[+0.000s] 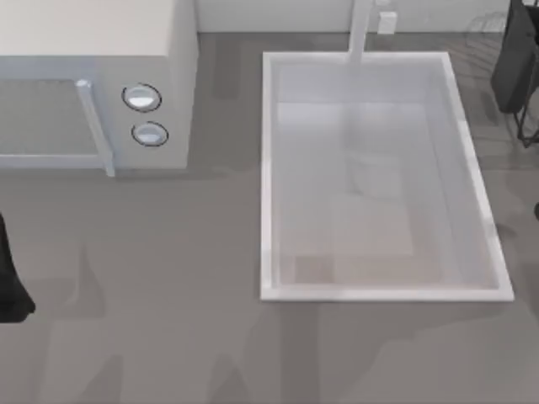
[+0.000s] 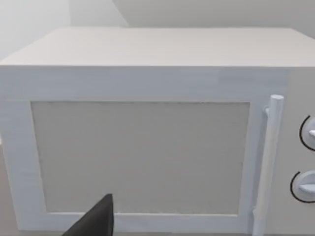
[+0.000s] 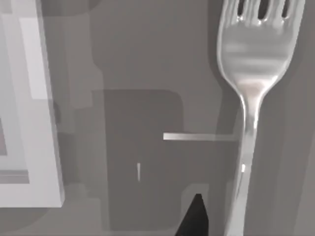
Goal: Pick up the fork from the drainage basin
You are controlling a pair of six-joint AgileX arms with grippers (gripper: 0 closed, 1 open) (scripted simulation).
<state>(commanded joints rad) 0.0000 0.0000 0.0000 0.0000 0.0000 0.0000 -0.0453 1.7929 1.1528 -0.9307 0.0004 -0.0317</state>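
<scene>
Shiny silver fork [image 3: 256,64] — white-rimmed, pale grey drainage basin [image 1: 268,168] — white microwave [image 2: 147,83], grey table [image 1: 168,320]

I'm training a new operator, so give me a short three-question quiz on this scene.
1. True or false: the slim shiny silver metal fork lies inside the large rectangular white-rimmed sunken basin.
2. What does the left wrist view face? A) white box-shaped microwave with two round knobs; B) a tap; C) a plate rack.
3. Fill in: in the top view, the microwave stands to the basin's ____.

Key: 1 false, in the right wrist view it is over the grey counter beside the rim; 2 A; 3 left.
</scene>
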